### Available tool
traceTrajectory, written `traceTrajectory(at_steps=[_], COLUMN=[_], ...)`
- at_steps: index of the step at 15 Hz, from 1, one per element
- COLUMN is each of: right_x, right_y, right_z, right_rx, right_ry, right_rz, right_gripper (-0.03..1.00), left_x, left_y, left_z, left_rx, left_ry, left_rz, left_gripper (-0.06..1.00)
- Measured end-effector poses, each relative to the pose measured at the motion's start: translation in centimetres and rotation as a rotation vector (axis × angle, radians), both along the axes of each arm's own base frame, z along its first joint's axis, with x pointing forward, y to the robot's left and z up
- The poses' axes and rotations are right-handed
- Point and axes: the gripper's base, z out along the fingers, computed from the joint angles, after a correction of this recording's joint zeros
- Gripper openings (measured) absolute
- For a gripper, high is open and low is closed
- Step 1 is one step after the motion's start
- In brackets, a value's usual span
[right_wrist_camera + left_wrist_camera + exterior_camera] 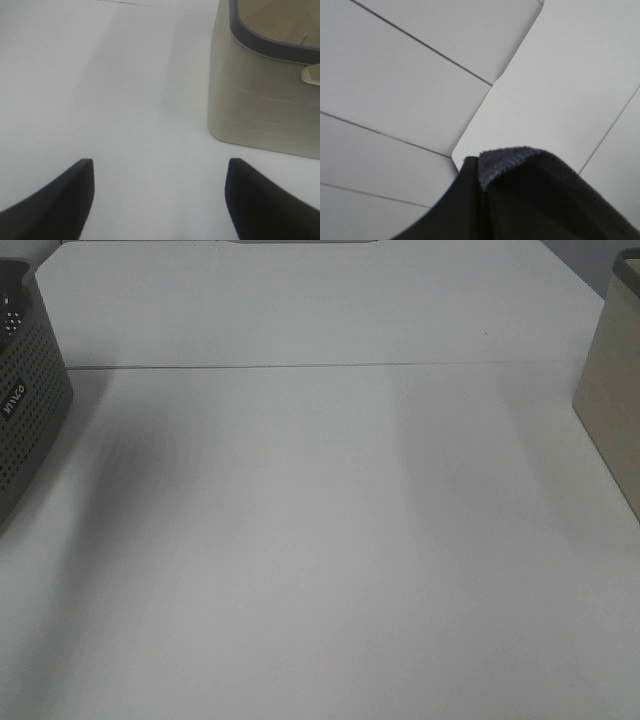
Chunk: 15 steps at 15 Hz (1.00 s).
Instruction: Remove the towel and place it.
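Showing the white table from above, with a dark perforated basket standing at the table's left edge and a beige basket at the table's right edge. A thin seam crosses the far part of the table from side to side.

Left wrist view: the left gripper has its jaws pressed together on the towel. One dark finger lies flat against the cloth; the other is hidden behind it. The towel is dark charcoal terry with a hemmed edge uppermost. It hangs in the gripper, raised above the table, and is seen against one of the table's rounded corners, with grey floor tiles beyond.

Right wrist view: the right gripper hovers over bare table with its jaws spread wide and nothing between them. It is on the side of the table where the beige basket stands, and the basket's dark grey rim is in view.
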Motion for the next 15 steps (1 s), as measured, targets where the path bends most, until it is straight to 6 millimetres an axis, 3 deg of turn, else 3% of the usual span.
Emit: traceTrajectory(at_steps=[3, 4, 6, 7, 8, 12, 15], right_x=[0.0, 0.0, 1.4, 4.1, 5.7, 11.4, 15.8], right_y=[0.1, 0.1, 0.8, 2.1, 2.8, 5.0, 6.2], right_z=[0.0, 0.0, 0.8, 1.7, 2.1, 2.1, 1.0], right_rx=[0.007, 0.013, 0.078, 0.161, 0.191, 0.273, 0.354], right_ry=[-0.001, 0.0, 0.026, 0.039, 0.039, 0.056, 0.008], right_rz=[0.005, 0.009, 0.056, 0.181, 0.268, 0.562, 0.754], right_gripper=[0.71, 0.71, 0.71, 0.71, 0.71, 0.71, 0.71], left_x=[0.3, 0.3, 0.0, -0.6, -0.9, -1.4, -2.2], left_y=[-4.2, -4.8, -7.5, -9.9, -10.8, -13.2, -14.5], left_z=[-1.2, -1.3, -1.9, -2.2, -2.4, -2.9, -2.9], left_rx=[-0.015, -0.021, -0.06, -0.075, -0.074, -0.086, -0.109], left_ry=[0.055, 0.061, 0.081, 0.096, 0.104, 0.115, 0.12], left_rz=[-0.119, -0.134, -0.202, -0.268, -0.295, -0.355, -0.405], left_gripper=[0.0, 0.0, 0.0, 0.0, 0.0, 0.0, 0.0])
